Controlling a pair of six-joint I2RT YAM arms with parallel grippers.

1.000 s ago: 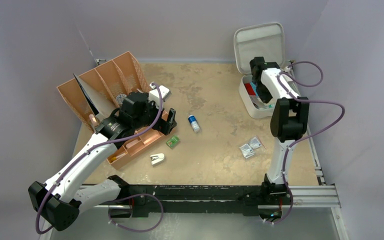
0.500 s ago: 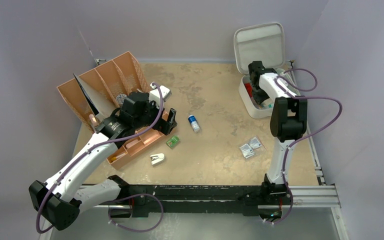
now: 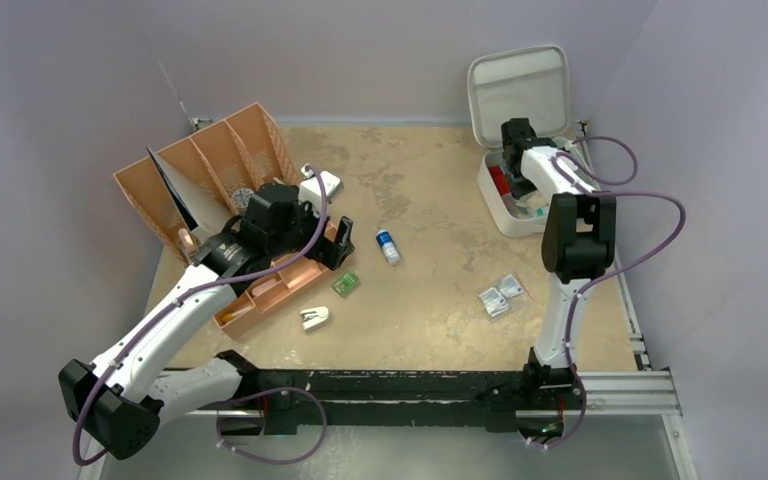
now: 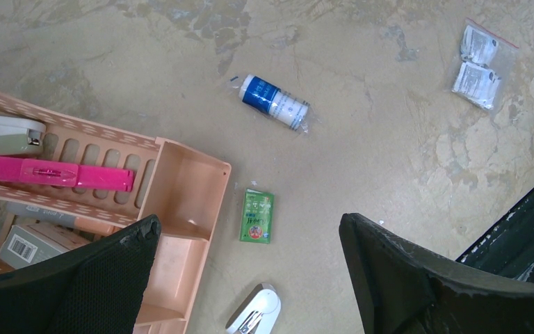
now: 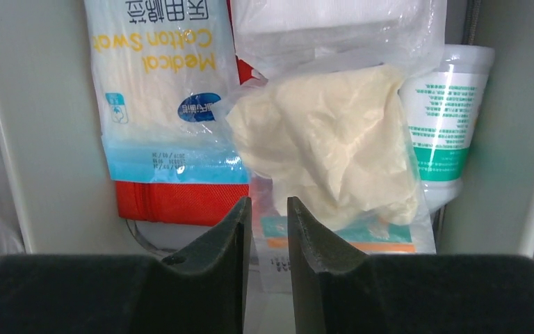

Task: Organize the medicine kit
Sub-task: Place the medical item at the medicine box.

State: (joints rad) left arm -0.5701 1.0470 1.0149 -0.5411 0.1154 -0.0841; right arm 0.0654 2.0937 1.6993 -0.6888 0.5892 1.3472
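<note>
The right gripper (image 5: 269,205), jaws a slit apart, hangs over bagged gloves (image 5: 334,139) inside the open medicine kit (image 3: 518,92) at the table's (image 3: 440,200) far right; whether it pinches them I cannot tell. The left gripper (image 4: 249,229) gapes empty above a vial (image 4: 274,103), sachet (image 4: 257,209) and wipe packets (image 4: 478,66), apparently yet to be packed.

One white medicine kit (image 3: 520,95) at two o'clock; two orange trays (image 3: 215,160) at nine o'clock; centrally, one blue-capped roll (image 3: 388,245), one green sachet (image 3: 345,284), one white stapler (image 3: 314,318); two white packets (image 3: 493,301) at four o'clock.

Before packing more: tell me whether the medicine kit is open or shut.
Open: the medicine kit has its lid standing upright, packets visible inside.
</note>
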